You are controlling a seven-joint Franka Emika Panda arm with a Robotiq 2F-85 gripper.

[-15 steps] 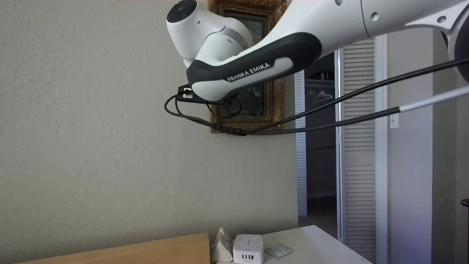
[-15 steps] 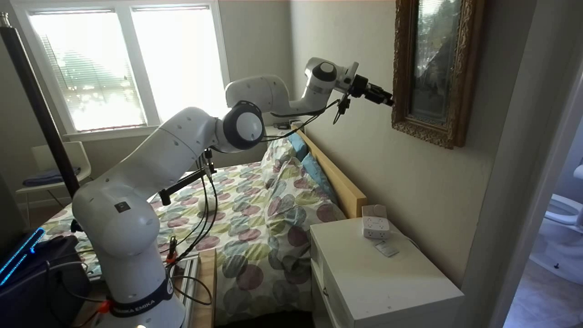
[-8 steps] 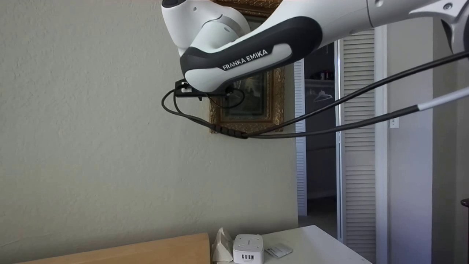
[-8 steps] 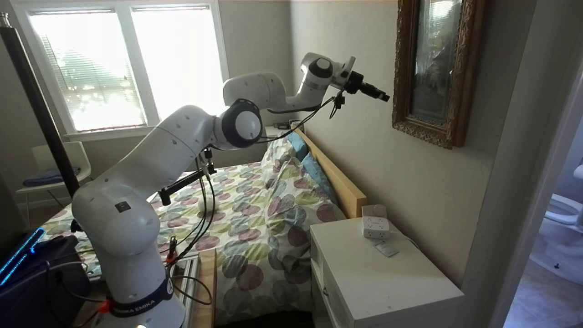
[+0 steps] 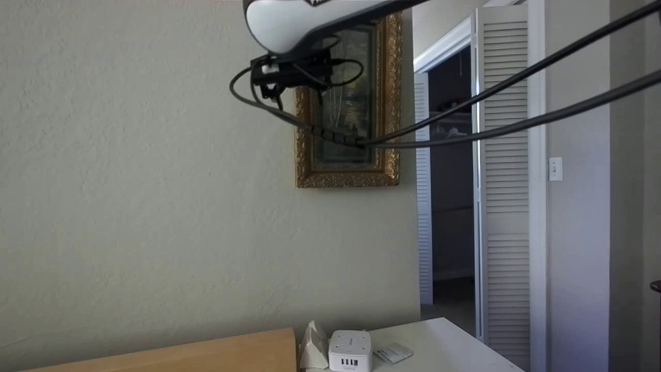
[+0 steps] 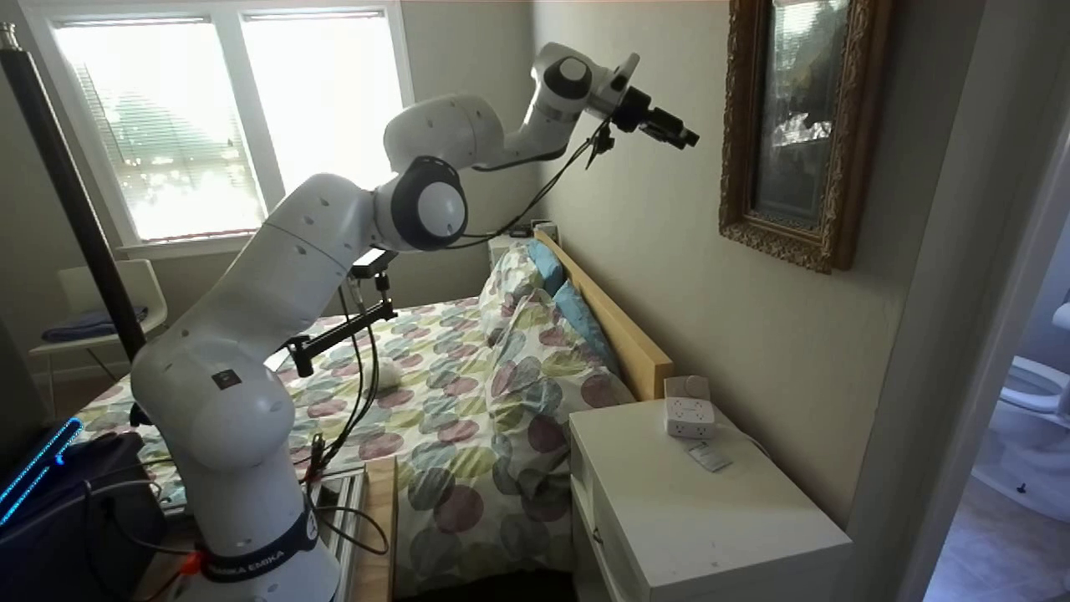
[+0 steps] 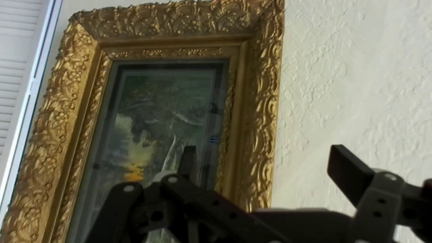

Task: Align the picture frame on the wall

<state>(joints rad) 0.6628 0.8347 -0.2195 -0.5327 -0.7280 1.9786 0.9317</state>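
End effector (image 7: pixel 267 166) x1 | 2 fngrs (image 7: pixel 349 170) apart | nr 1 pic frame (image 7: pixel 263 98)

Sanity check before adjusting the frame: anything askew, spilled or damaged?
Nothing clearly stands out. In an exterior view, the picture frame looks nearly level along its bottom edge; its slant in the wrist view is probably camera angle.

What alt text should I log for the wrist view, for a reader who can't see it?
Ornate gold frame, bottom out of view, around a dark painting on a pale textured wall. The open pincer shows at the bottom, one finger overlapping the painting, the other overlapping the wall. A white louvered door stands along the left edge.
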